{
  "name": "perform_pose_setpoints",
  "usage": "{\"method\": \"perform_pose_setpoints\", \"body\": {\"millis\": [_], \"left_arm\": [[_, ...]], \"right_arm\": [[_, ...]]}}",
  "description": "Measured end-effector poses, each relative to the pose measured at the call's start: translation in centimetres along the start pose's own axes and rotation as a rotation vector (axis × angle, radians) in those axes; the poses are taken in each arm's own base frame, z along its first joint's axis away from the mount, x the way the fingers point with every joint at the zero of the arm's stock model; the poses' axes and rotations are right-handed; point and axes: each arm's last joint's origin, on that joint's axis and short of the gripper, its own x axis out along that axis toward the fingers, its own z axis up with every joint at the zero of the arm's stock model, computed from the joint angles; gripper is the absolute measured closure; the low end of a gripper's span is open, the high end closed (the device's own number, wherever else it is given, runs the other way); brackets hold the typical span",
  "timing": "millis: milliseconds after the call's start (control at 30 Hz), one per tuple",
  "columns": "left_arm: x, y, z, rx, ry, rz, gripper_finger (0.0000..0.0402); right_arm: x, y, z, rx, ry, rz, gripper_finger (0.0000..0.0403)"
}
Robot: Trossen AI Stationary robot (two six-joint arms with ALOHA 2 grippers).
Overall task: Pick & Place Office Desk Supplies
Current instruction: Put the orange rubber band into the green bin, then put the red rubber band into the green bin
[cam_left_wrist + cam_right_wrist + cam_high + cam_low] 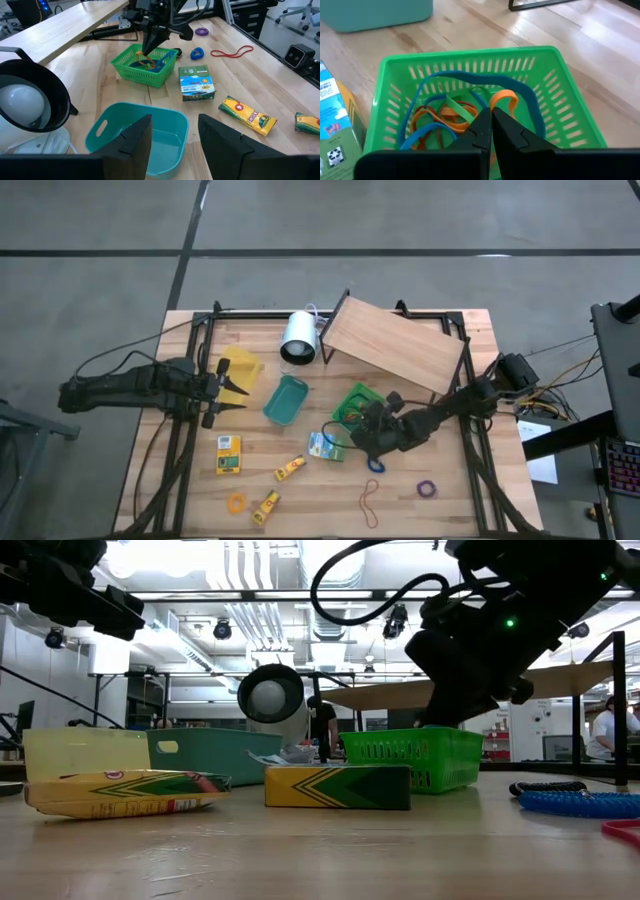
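Holding an orange band over green basket of bands, right pincer clamped, left pincer apart

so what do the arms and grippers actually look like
Both arms are matte black, jointed, with black cables trailing off the table sides. The left gripper has two dark fingers tapering to narrow tips; the right gripper has the same. A small green light glows on the right arm's housing.

The right tool hangs over the basket, with rubber bands in the basket just under it. A packet lies on the tabletop beside the basket. The tub sits in front of the left tool.
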Motion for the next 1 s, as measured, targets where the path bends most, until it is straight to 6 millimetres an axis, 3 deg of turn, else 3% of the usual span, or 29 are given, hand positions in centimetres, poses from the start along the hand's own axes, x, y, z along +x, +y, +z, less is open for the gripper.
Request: {"method": "perform_pose_setpoints", "body": {"millis": [167, 533, 767, 867, 1000], "left_arm": [[0.0, 0.0, 0.0, 0.000, 0.000, 0.000, 0.0238], [0.0, 0.0, 0.0, 0.000, 0.000, 0.000, 0.0238], [0.0, 0.0, 0.0, 0.000, 0.000, 0.000, 0.0238], [0.0, 0.0, 0.0, 0.000, -0.001, 0.001, 0.0238], [0.0, 0.0, 0.0, 0.000, -0.001, 0.000, 0.0238]], "right_arm": [[-0.1, 0.0, 0.1, 0.050, -0.002, 0.005, 0.0384], [-0.3, 0.2, 0.5, 0.032, -0.016, 0.031, 0.0275], [-0.4, 0.2, 0.6, 0.014, -0.019, 0.038, 0.0251], [-1.4, 0.6, 1.2, -0.007, -0.029, 0.074, 0.0253], [-4.1, 1.6, 2.7, -0.088, -0.033, 0.193, 0.0261]]}}
